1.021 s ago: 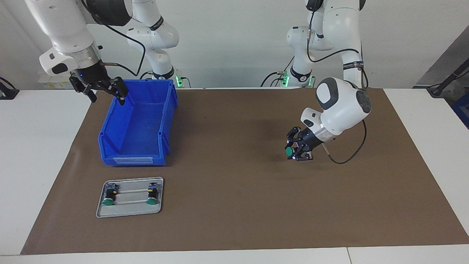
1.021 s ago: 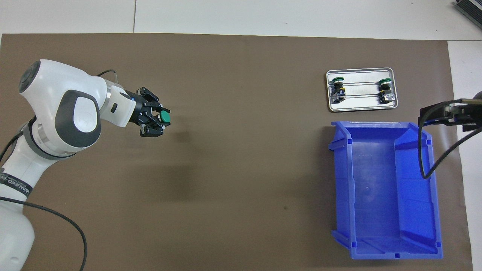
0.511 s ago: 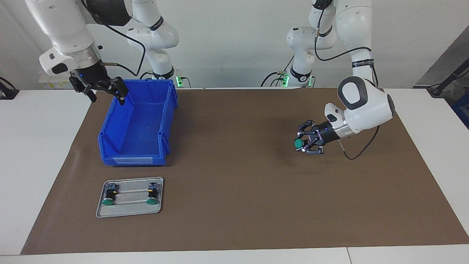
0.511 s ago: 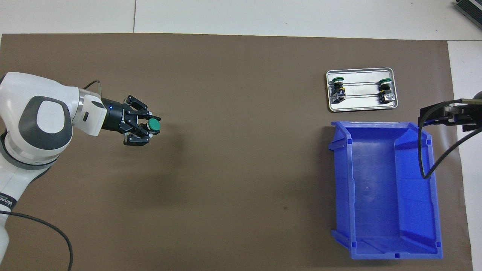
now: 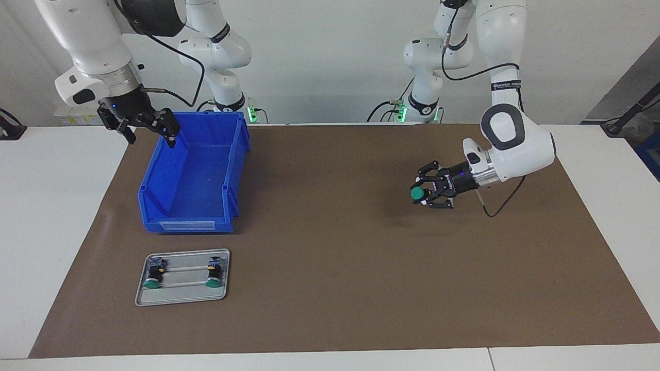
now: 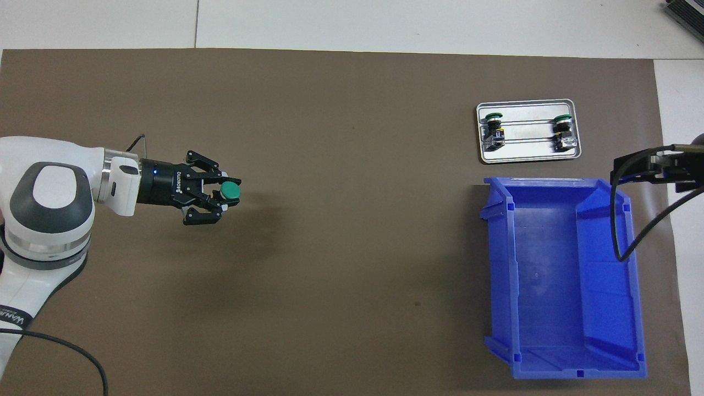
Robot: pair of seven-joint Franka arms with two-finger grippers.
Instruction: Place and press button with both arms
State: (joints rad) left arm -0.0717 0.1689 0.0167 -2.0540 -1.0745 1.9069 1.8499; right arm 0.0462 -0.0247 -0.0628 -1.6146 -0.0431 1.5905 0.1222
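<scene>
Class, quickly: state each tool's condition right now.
Left tool: shut on the button, over the mat.
Right tool: open, empty, over the blue bin.

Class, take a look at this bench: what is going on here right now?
The left gripper holds the button in the air over the brown mat, green cap pointing mostly up. The right gripper waits, fingers open, above the edge of the blue bin, which has nothing in it. Two more buttons lie on the metal tray, farther from the robots than the bin.
</scene>
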